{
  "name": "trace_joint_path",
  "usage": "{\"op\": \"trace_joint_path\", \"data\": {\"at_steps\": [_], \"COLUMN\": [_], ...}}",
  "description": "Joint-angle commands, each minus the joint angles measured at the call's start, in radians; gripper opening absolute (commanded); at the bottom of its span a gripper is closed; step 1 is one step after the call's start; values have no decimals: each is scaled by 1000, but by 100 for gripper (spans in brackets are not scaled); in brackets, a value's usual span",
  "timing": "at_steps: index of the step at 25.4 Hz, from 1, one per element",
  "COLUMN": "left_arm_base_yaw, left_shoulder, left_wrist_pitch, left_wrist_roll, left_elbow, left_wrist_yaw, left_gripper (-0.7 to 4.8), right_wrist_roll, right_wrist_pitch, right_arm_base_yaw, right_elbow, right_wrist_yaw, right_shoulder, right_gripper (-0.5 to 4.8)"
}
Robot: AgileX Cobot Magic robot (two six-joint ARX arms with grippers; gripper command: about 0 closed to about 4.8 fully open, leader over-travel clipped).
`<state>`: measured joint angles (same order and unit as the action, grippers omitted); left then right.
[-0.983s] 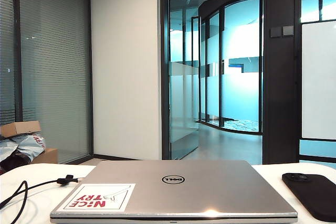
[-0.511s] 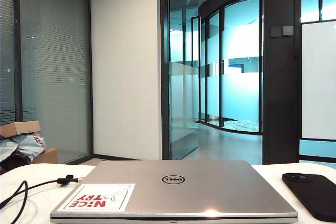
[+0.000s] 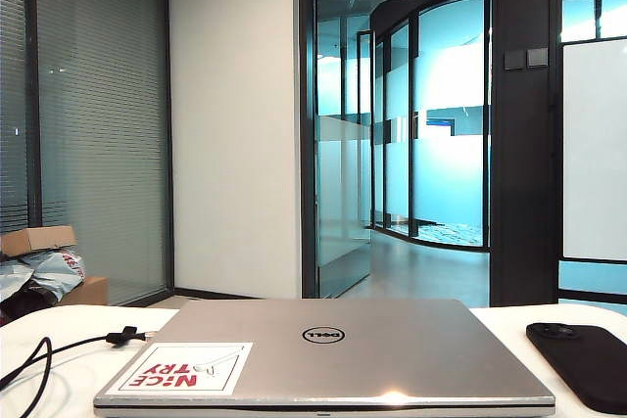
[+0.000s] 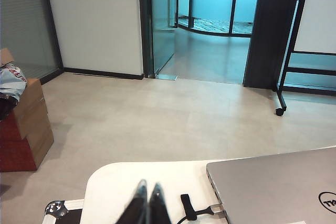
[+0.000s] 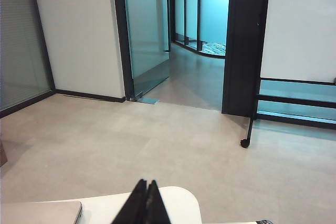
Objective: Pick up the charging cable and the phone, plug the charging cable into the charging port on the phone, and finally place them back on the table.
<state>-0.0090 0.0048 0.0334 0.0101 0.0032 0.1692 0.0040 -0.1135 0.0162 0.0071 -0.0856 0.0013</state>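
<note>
On the white tabletop (image 3: pixel 59 369), at about eight o'clock in the exterior view, the charging cable (image 3: pixel 39 354) lies loose, its cord curling off the near edge and its small black tie sitting just beside the closed silver laptop (image 3: pixel 323 354); the plug end shows in the left wrist view, touching or nearly touching the laptop's corner. At about four o'clock the phone (image 3: pixel 583 359) lies flat, camera bump up, well apart from the cable with the laptop between them. Neither is plugged or lifted, so I judge the task to stand at its very first step. The left gripper (image 4: pixel 147 203) hangs well short of the cable's tie, jaws pressed together and empty; the right gripper (image 5: pixel 147 200) hangs well short of the tabletop's far edge, jaws likewise closed on nothing. The next move likely calls for both pairs of jaws to spread, the left descending on the cable close to its plug, the right reaching for the phone.
</note>
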Motion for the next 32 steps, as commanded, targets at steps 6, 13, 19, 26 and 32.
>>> {"op": "trace_joint_path", "data": {"at_steps": [6, 13, 19, 26, 32], "left_arm_base_yaw": [1, 1, 1, 1, 1], "left_shoulder": [1, 1, 1, 1, 1], "left_wrist_pitch": [13, 13, 13, 13, 13], "left_wrist_roll": [5, 5, 5, 5, 5], "left_elbow": [0, 0, 0, 0, 0], "left_wrist_yaw": [0, 0, 0, 0, 0], "left_gripper": [-5, -5, -5, -5, -5], "right_wrist_roll": [3, 3, 3, 3, 3], "right_wrist_pitch": [-17, 21, 20, 20, 20], "right_arm_base_yaw": [0, 1, 1, 1, 1], "right_elbow": [-6, -6, -6, -6, -6], "right_wrist_yaw": [-26, -25, -25, -25, -25], "right_shoulder": [-2, -2, -2, -2, -2], "right_gripper": [-5, -5, -5, -5, -5]}}
